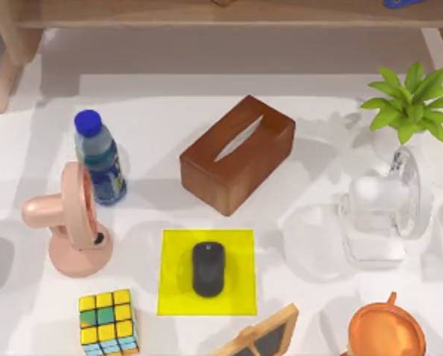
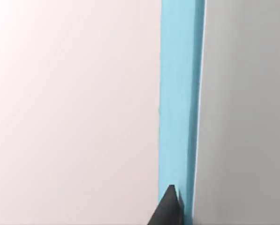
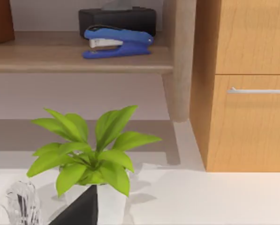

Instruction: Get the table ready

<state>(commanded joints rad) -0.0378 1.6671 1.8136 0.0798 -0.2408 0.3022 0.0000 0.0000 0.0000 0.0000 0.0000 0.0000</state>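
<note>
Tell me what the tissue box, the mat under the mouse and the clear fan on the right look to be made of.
Tissue box: looks like dark reddish-brown wood, smooth, with a soft sheen on its top.
Mat: flat, thin, bright yellow, uniform; rubber, plastic or fabric, hard to say.
Fan: clear plastic or glass; the white table shows through it, with bright highlights.

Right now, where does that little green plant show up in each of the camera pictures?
Top view: the green plant stands at the table's right side, just behind the clear fan.
Left wrist view: not in it.
Right wrist view: the plant is in the foreground, below the shelf with the blue stapler.
Shared landmark: the clear fan beside the plant.
</note>
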